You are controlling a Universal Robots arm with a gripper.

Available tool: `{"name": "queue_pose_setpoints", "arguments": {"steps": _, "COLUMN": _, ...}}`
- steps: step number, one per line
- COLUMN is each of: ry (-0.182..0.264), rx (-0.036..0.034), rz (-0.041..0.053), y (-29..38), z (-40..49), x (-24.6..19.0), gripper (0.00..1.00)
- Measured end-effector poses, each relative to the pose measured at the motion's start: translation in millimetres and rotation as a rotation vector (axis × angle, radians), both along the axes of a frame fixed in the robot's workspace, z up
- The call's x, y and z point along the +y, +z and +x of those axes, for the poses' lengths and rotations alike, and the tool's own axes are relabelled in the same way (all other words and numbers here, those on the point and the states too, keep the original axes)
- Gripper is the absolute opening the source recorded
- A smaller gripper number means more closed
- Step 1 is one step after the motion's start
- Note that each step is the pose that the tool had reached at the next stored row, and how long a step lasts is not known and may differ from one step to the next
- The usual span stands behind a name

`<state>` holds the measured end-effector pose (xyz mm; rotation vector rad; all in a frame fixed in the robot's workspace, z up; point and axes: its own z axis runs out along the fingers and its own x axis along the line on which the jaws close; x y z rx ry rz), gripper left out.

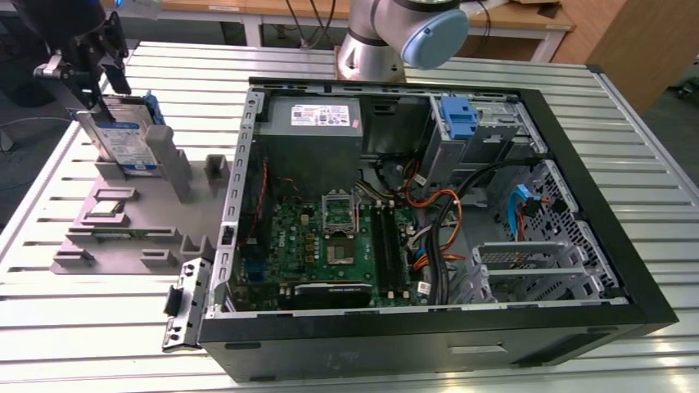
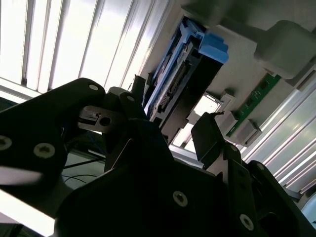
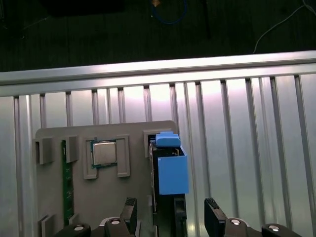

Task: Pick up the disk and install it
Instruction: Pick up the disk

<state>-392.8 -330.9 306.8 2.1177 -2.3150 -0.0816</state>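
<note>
The disk (image 1: 124, 136) stands on edge in a slot of the grey fixture (image 1: 147, 214) at the exterior view's left. It is silver with a blue-and-white label and blue carrier rails. My gripper (image 1: 96, 82) hangs just over its top edge. In the first wrist view the blue rail end of the disk (image 3: 171, 170) lies between my two black fingers, and the gripper (image 3: 171, 211) is open. The second wrist view shows the disk (image 2: 180, 79) beyond the spread fingers of the gripper (image 2: 170, 118). Neither finger touches the disk.
The open computer case (image 1: 611, 270) lies on the slatted metal table at the exterior view's right, with motherboard (image 1: 333, 246), grey power-supply box (image 1: 322, 119) and a bare blue bracket (image 1: 459, 116) in its drive bay. The fixture also holds a processor chip (image 3: 104, 153) and a green memory stick (image 3: 65, 182). The arm's base (image 1: 377, 41) stands behind the case.
</note>
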Motion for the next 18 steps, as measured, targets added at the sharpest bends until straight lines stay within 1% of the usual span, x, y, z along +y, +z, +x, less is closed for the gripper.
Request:
{"name": "queue_pose_setpoints", "arguments": {"steps": 7, "ry": 0.073, "rx": 0.0001, "rz": -0.0002, "y": -2.4, "z": 0.0, "x": 0.1, "gripper": 0.65}}
{"name": "queue_pose_setpoints", "arguments": {"steps": 10, "ry": 0.08, "rx": 0.0001, "rz": -0.0017, "y": -4.4, "z": 0.0, "x": 0.1, "gripper": 0.65}}
{"name": "queue_pose_setpoints", "arguments": {"steps": 14, "ry": 0.08, "rx": 0.0002, "rz": -0.0028, "y": -8.9, "z": 0.0, "x": 0.1, "gripper": 0.65}}
{"name": "queue_pose_setpoints", "arguments": {"steps": 18, "ry": 0.08, "rx": 0.0003, "rz": -0.0032, "y": -9.9, "z": -0.1, "x": 0.1, "gripper": 0.65}}
